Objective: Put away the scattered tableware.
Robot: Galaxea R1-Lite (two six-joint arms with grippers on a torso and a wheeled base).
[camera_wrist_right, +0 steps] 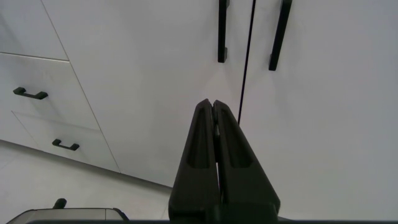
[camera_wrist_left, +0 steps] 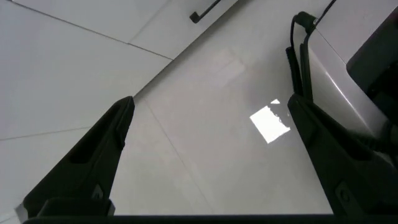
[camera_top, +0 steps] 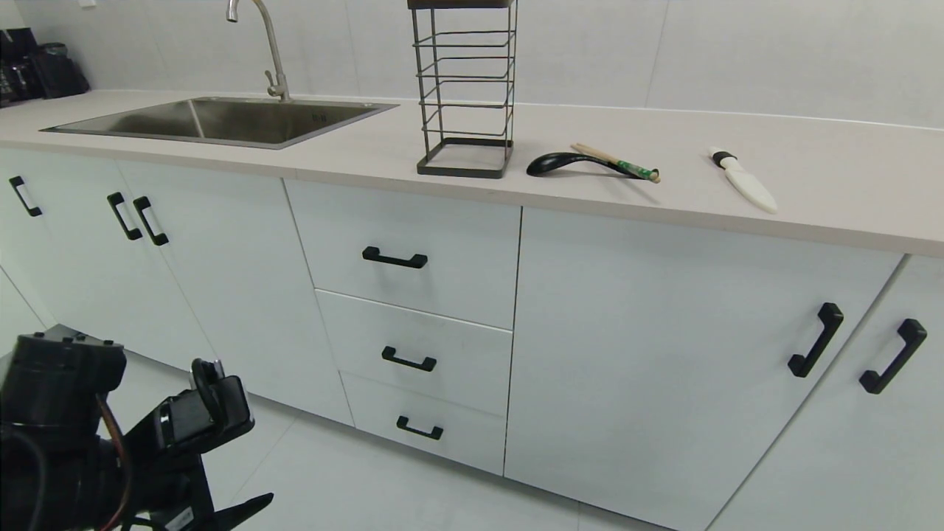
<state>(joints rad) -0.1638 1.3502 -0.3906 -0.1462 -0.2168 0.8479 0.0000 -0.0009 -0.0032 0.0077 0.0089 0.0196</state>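
Your left gripper (camera_wrist_left: 211,106) hangs low over the floor (camera_wrist_left: 205,168), fingers spread wide. Your right gripper (camera_wrist_right: 213,104) is pressed together and empty, facing the cabinet doors (camera_wrist_right: 143,74). On the tabletop (camera_top: 826,140), the black spoon (camera_top: 560,163) lies just at three o'clock of the wire rack (camera_top: 464,88), its handle meeting the chopsticks (camera_top: 616,161). The white knife (camera_top: 743,181) sits farther toward three o'clock, well apart. I'd lift an arm above the tabletop edge first. Then come down spread on the spoon's handle near the bowl, clear of the chopsticks, so they don't roll.
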